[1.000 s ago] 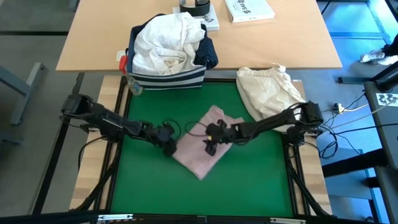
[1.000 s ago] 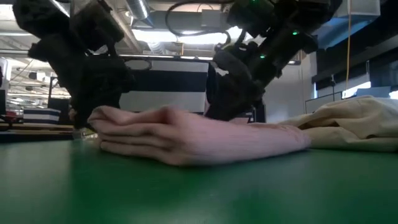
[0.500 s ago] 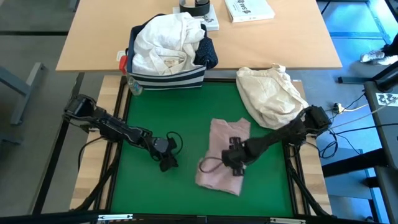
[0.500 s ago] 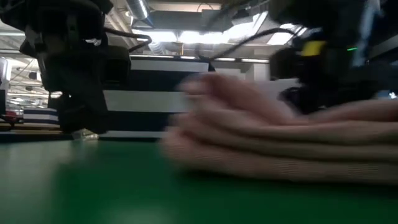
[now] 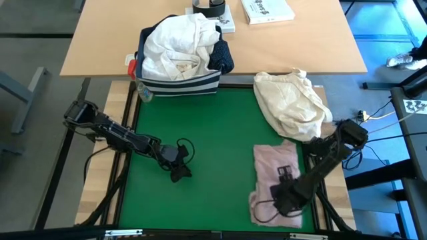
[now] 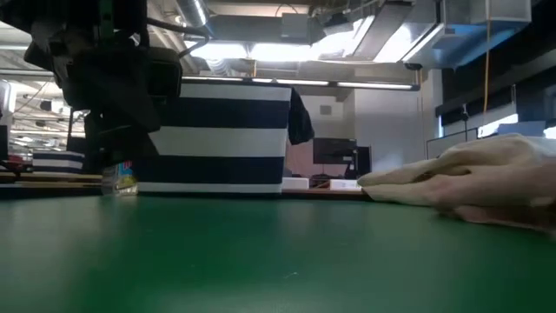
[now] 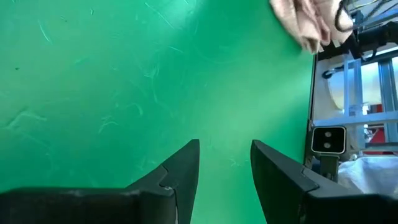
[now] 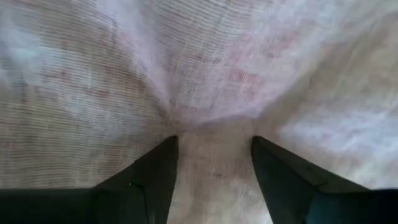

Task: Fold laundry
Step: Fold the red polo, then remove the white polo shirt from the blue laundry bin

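The folded pink top (image 5: 275, 180) lies at the right front corner of the green mat (image 5: 213, 133), just in front of the cream cloth bundle (image 5: 290, 100) and touching the mat's right edge. The right gripper (image 5: 285, 195) is pressed down onto the top's front half; the right wrist view shows its two fingers (image 8: 152, 180) set apart with the knit fabric bunched into a pucker between them, so it looks to be pressing on the top rather than pinching a fold. The left gripper (image 5: 179, 162) hovers low over bare mat on the left side, well apart from the top, its fingers (image 7: 180, 168) parted a moderate way and holding nothing. The top is light, soft and limp (it will sag and slide wherever it is not supported), so a grip on one layer would likely peel the fold open; taking hold at a folded edge, through all layers, seems safer. The rest of the laundry, a white shirt (image 5: 175, 43) and a dotted navy shirt (image 5: 222, 59), sits heaped in the striped bin (image 5: 179, 83) on the wooden table (image 5: 100, 40) behind the mat.
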